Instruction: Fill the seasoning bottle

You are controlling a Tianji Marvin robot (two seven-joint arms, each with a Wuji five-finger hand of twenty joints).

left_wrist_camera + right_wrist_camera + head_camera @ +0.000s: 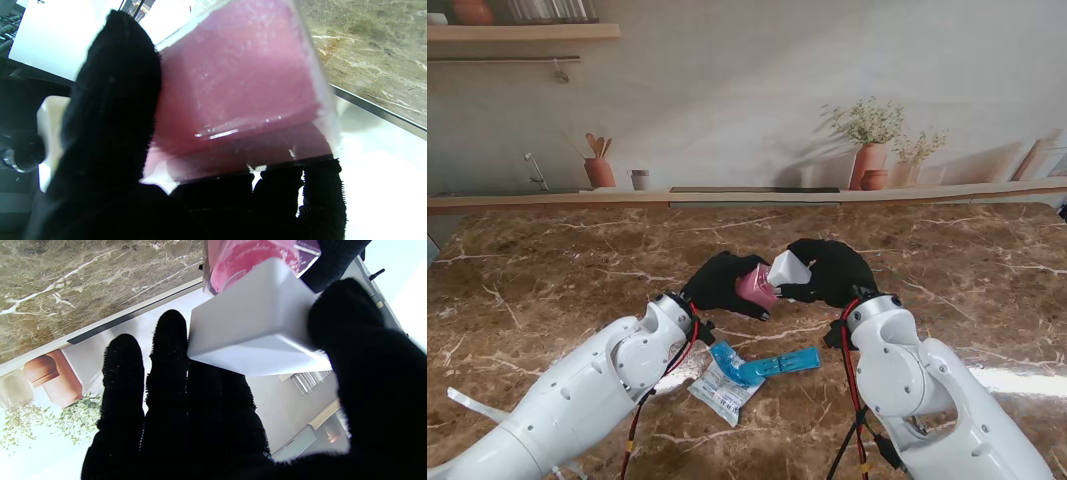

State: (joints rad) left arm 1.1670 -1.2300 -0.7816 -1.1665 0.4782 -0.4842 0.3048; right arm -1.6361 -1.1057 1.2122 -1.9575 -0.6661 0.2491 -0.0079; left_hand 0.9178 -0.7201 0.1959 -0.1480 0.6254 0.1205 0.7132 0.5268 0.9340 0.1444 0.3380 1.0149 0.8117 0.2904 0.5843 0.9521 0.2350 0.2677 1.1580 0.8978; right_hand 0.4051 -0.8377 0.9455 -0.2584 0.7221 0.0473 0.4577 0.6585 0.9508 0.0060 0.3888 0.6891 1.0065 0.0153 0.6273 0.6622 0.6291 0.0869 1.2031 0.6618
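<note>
I have both gloved hands raised over the middle of the marble table (547,270). My left hand (717,283) is wrapped around the seasoning bottle (755,285), a clear square-sided container whose pink contents reach most of the way up its walls; the left wrist view shows the thumb (113,100) flat on one wall and the other fingertips (320,186) hooked under the far edge. My right hand (832,272) pinches the white cap (789,268), thumb on one side and fingers (166,350) cupped on the other. The cap sits tilted against the bottle's mouth, and I cannot tell whether it is seated or just touching.

Nearer to me on the table lie a torn refill packet (724,388) and a blue strip (777,364), well apart from the bottle. From that, and from how full the bottle looks, I judge that the pouring is done and I am closing it.

To do this well, I want the bottle held firm and upright so nothing spills, then the cap squared to the opening before I press. A skewed cap could jam on one corner. I would push along the bottle's axis with light, even pressure, and keep the left grip low on the walls so my fingers stay out of the cap's way.
</note>
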